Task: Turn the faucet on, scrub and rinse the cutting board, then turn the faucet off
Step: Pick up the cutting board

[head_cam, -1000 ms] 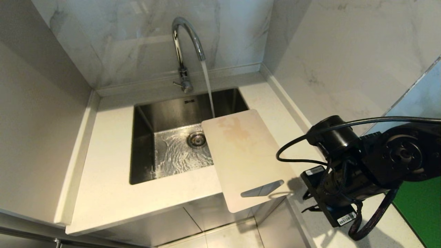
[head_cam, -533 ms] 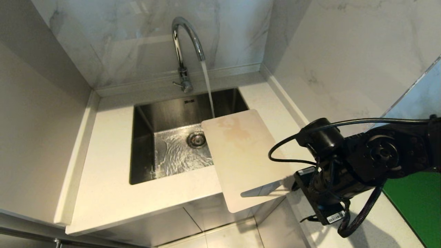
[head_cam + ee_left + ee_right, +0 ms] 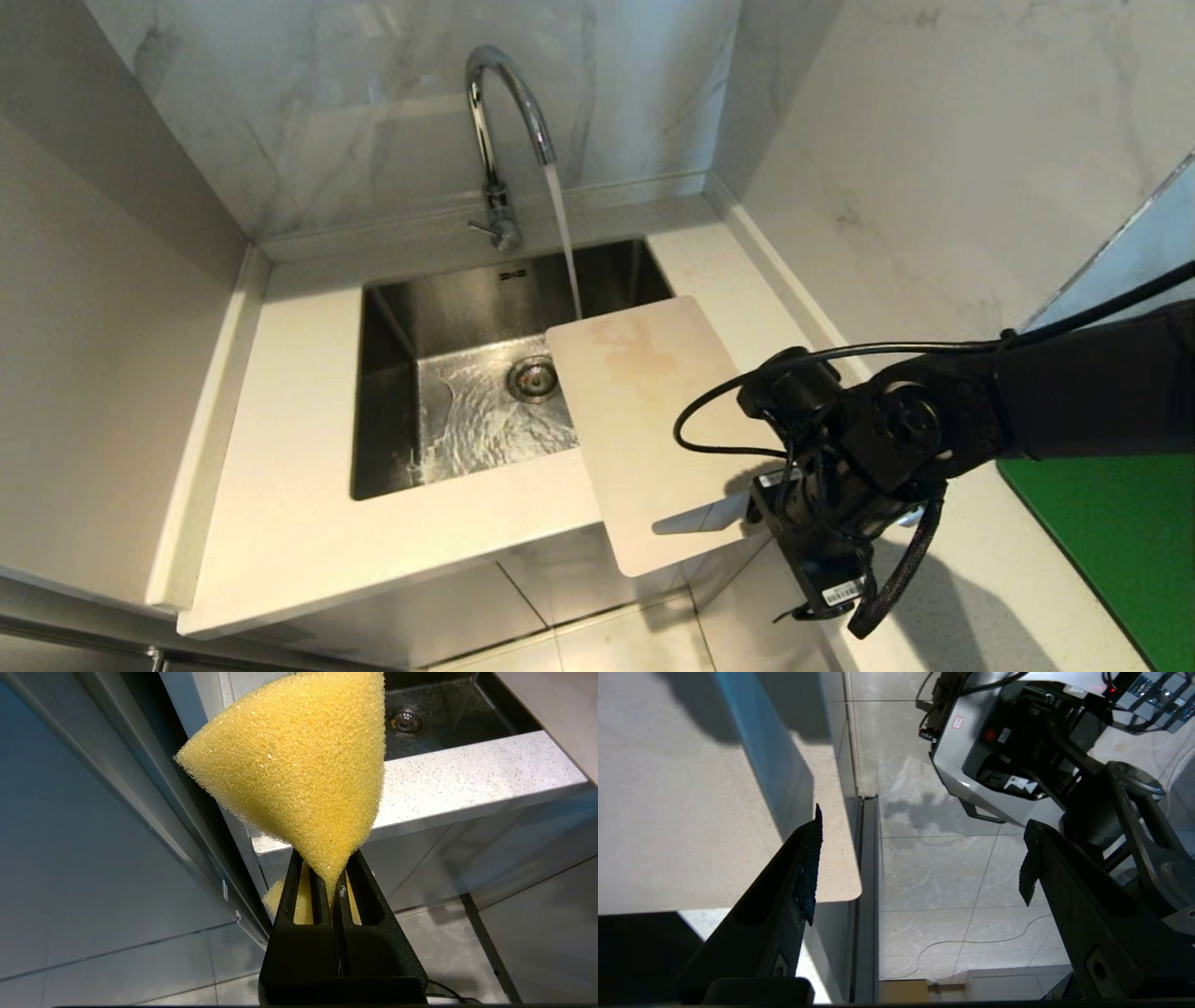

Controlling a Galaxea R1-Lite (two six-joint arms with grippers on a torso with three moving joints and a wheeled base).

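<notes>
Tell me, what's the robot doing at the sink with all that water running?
It is getting ready to wash the cutting board. The faucet is on, pouring into the sink. The board lies half over the sink and sticks out past the counter's front edge. The right gripper is open, right by the board's handle corner, holding nothing. The left gripper, held up in front of the counter, pinches a yellow sponge.

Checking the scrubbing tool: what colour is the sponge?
Yellow sponge, clearest in the left wrist view.

walls: grey-veined marble (image 3: pixel 887 140) | counter: pale speckled stone (image 3: pixel 289 485) | floor: glossy grey tiles (image 3: pixel 934 877) | mat: green (image 3: pixel 1111 523)
</notes>
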